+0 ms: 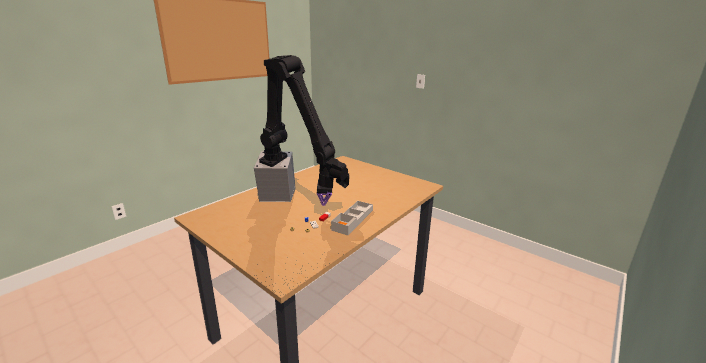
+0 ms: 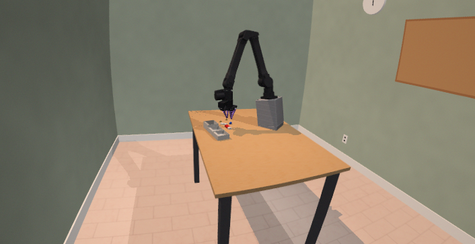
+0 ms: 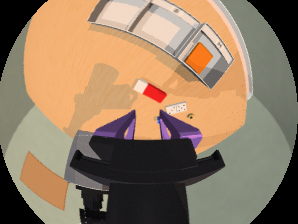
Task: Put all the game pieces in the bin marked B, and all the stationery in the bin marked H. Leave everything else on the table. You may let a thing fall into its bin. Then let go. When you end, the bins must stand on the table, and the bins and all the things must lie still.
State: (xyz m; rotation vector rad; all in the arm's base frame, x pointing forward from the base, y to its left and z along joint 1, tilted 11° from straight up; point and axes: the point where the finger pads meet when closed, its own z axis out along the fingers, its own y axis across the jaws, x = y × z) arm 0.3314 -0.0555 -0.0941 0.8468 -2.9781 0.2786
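Note:
My gripper (image 1: 325, 198) hangs above the table, a little back from the small objects; its purple fingers stand apart with nothing between them. A grey bin row with three compartments (image 1: 352, 216) stands to its right; an orange item (image 3: 198, 56) lies in one end compartment, and the other two look empty. The letter H is readable at the orange item's compartment. A red and white eraser (image 3: 150, 90) lies on the table just ahead of the fingers. A white domino (image 3: 177, 107) lies beside it. A small blue piece (image 1: 306, 219) lies further left.
Two tiny olive objects (image 1: 292, 228) (image 1: 307, 230) lie on the table left of the domino. The grey arm base block (image 1: 274, 177) stands at the back. The bin row (image 2: 216, 130) sits close to the table's edge in the exterior view.

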